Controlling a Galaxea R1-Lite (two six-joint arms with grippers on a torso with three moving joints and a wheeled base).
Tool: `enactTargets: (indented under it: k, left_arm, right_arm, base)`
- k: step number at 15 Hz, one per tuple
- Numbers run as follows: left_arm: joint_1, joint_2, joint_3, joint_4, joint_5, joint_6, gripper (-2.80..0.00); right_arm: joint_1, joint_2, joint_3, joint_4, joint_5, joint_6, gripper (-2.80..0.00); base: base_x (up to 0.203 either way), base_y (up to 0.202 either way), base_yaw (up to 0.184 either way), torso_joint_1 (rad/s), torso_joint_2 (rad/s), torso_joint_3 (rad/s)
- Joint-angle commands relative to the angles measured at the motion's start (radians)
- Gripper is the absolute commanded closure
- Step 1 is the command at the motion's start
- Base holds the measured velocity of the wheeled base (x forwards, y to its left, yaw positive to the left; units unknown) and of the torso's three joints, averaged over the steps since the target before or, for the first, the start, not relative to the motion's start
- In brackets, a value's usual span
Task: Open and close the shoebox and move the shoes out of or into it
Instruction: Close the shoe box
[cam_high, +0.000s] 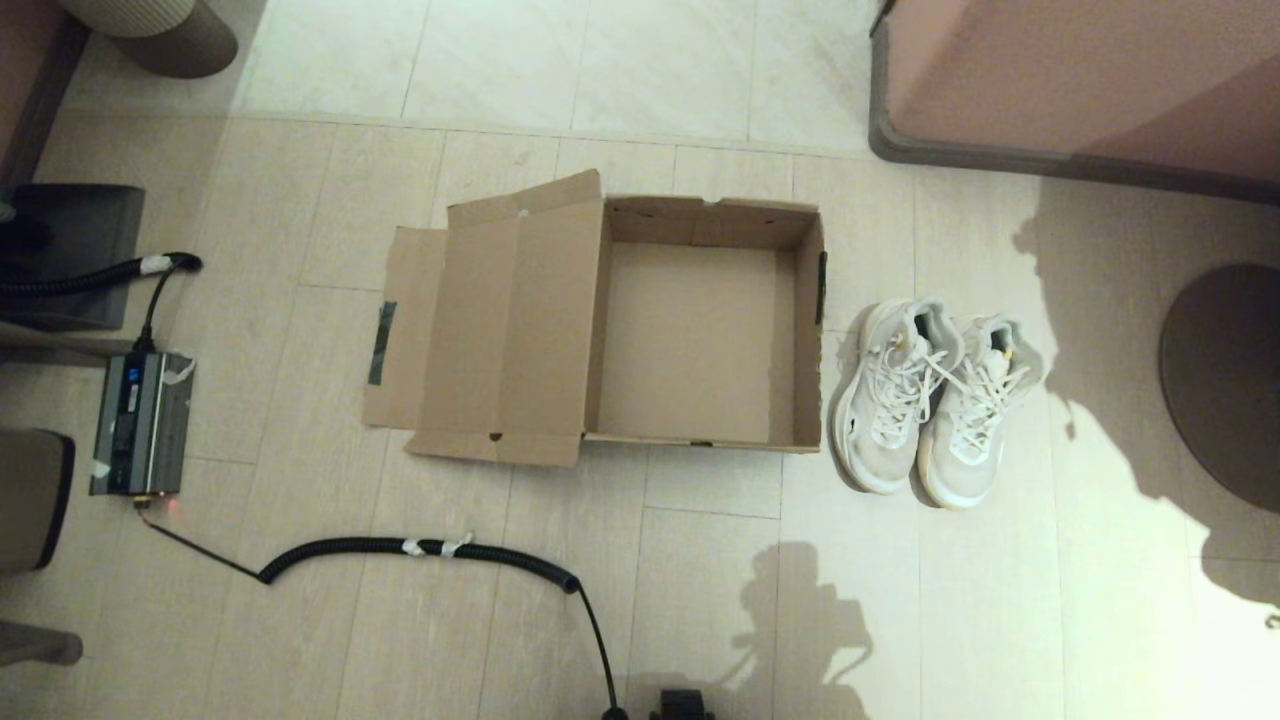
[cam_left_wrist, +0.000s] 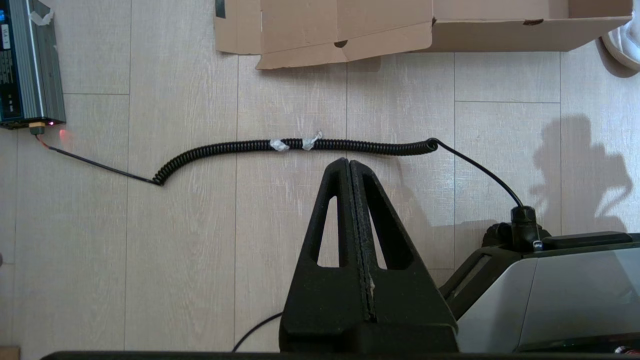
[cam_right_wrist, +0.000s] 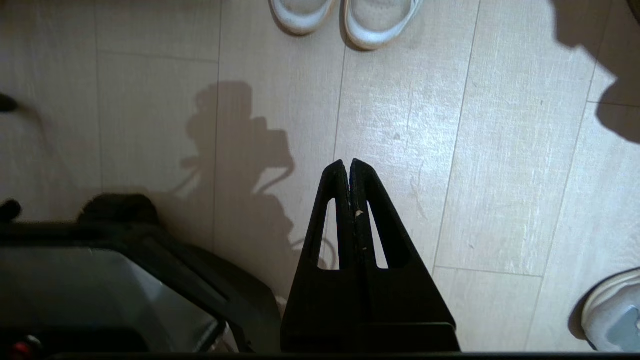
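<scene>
The brown cardboard shoebox (cam_high: 800, 340) lies open and empty on the floor, its lid (cam_high: 500, 330) folded flat to the left with a dark tape strip at its outer edge. The two white mesh shoes (cam_high: 930, 400) stand side by side just right of the box, toes toward me. My left gripper (cam_left_wrist: 349, 162) is shut and empty, held above the floor short of the box's near wall (cam_left_wrist: 500, 35). My right gripper (cam_right_wrist: 348, 162) is shut and empty too, hovering short of the shoes' toes (cam_right_wrist: 345, 20). Neither gripper shows in the head view.
A coiled black cable (cam_high: 430, 550) curves across the floor in front of the box, running to a grey power unit (cam_high: 140, 420) at the left. A pink cabinet (cam_high: 1080, 80) stands at the far right; a dark round base (cam_high: 1225, 380) sits right of the shoes. Another white shoe (cam_right_wrist: 612, 312) lies near my right arm.
</scene>
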Motion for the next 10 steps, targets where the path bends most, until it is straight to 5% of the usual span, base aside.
enactTargets:
  k: [1, 5, 10]
  left_arm:
    - [0.000, 0.002, 0.008, 0.000, 0.000, 0.000, 0.00]
    - [0.000, 0.002, 0.008, -0.002, -0.011, 0.016, 0.00]
    - [-0.001, 0.001, 0.008, -0.002, -0.006, 0.010, 0.00]
  right_arm:
    - [0.002, -0.149, -0.001, 0.060, -0.003, -0.013, 0.00]
    - [0.009, -0.262, 0.002, 0.081, -0.011, -0.016, 0.00]
    - [0.010, -0.259, 0.001, 0.079, -0.058, 0.089, 0.00]
  base:
    - [0.000, 0.000, 0.000, 0.000, 0.00, 0.000]
    - [0.000, 0.000, 0.000, 0.000, 0.00, 0.000]
    - [0.000, 0.000, 0.000, 0.000, 0.00, 0.000]
